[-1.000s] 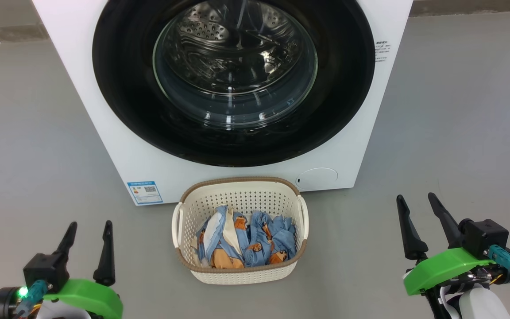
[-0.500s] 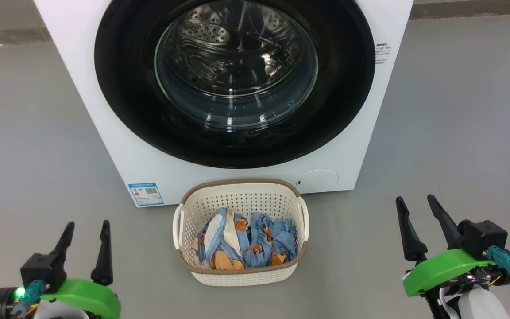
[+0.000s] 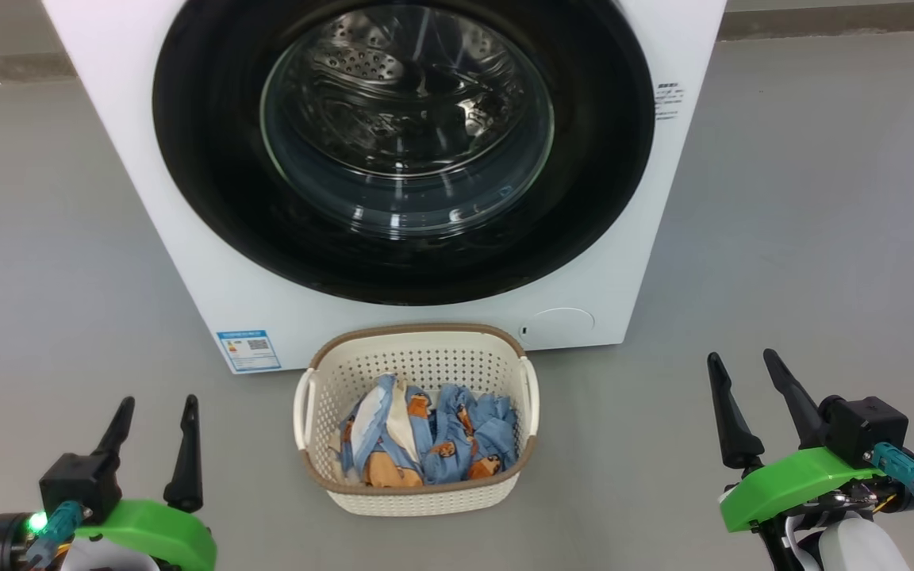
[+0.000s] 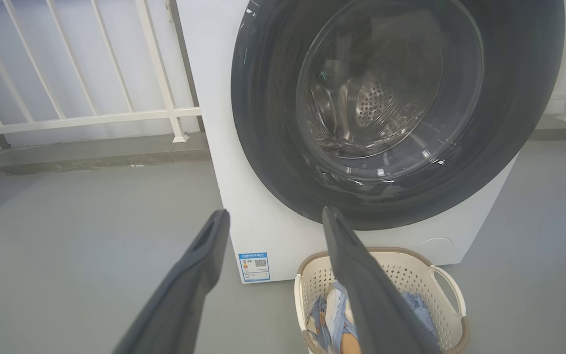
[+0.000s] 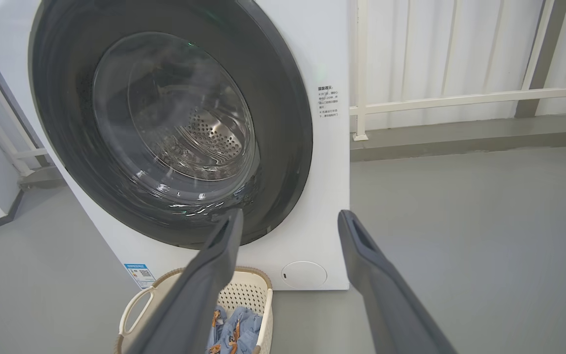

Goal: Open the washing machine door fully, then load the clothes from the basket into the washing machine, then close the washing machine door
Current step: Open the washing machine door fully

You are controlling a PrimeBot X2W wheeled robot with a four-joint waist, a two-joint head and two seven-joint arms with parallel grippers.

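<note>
My whole body moved a bit, tools and all, so the washer (image 3: pixel 282 317) and the basket (image 3: pixel 413 329) of clothes (image 3: pixel 457 428) at its 6 o'clock slid left in view; the door (image 3: pixel 211 198) is still shut, and my left tool (image 3: pixel 159 400) and right tool (image 3: pixel 741 355) are both spread and empty.

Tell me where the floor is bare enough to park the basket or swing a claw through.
Bare floor lies left of the washing machine, ahead of the left claw, and right of it, ahead of the right claw. Crowded: the basket sits close to the machine's front, below the closed door.
</note>
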